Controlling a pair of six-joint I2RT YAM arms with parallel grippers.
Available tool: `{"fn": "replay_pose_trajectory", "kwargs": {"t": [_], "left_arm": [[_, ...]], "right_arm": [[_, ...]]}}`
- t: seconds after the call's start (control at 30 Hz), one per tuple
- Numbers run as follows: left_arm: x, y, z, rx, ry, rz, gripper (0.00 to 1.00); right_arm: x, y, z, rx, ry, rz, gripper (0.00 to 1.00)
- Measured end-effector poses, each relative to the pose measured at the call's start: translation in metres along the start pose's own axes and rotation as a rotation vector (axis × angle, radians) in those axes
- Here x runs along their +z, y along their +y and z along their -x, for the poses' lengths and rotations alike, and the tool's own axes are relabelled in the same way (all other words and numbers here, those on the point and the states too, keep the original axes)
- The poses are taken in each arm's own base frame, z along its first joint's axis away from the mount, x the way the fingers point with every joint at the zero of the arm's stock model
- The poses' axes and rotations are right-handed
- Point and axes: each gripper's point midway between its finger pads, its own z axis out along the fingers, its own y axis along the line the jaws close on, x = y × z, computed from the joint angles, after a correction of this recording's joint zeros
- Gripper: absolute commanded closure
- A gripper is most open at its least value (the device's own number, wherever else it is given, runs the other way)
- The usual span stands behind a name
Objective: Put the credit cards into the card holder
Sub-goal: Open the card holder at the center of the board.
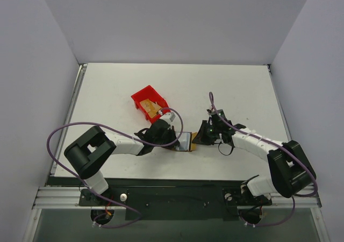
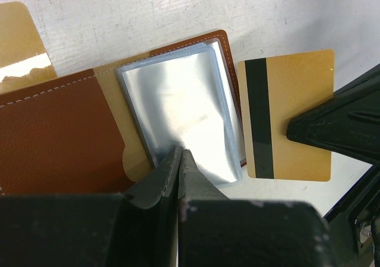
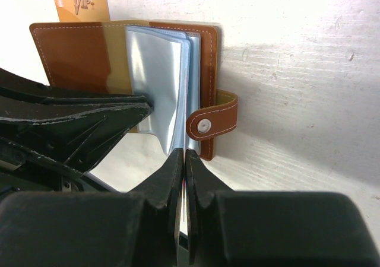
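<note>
Striped card [image 2: 297, 95] — maybe pinched — beside card holder [image 2: 59, 136]

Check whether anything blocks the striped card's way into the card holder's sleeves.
Nothing visible does. The striped credit card, in the right jaws, is beside the clear sleeves of the open card holder; the left jaws pinch a sleeve's edge, off that path.

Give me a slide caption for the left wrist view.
Left gripper pinches a clear sleeve of the open card holder; right gripper holds a striped gold card beside it.

Gold card [image 2: 16, 38] partly off-frame
</note>
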Motion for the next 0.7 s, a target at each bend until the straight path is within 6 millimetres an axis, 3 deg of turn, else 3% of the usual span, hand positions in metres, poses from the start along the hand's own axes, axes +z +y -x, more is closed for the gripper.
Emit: {"fn": "replay_pose_trajectory", "kwargs": {"t": [0.7], "left_arm": [[0.0000, 0.0002, 0.0002, -0.001, 0.000, 0.000, 1.00]], "right_arm": [[0.0076, -0.0004, -0.0024, 0.011, 0.021, 0.008, 1.00]]}}
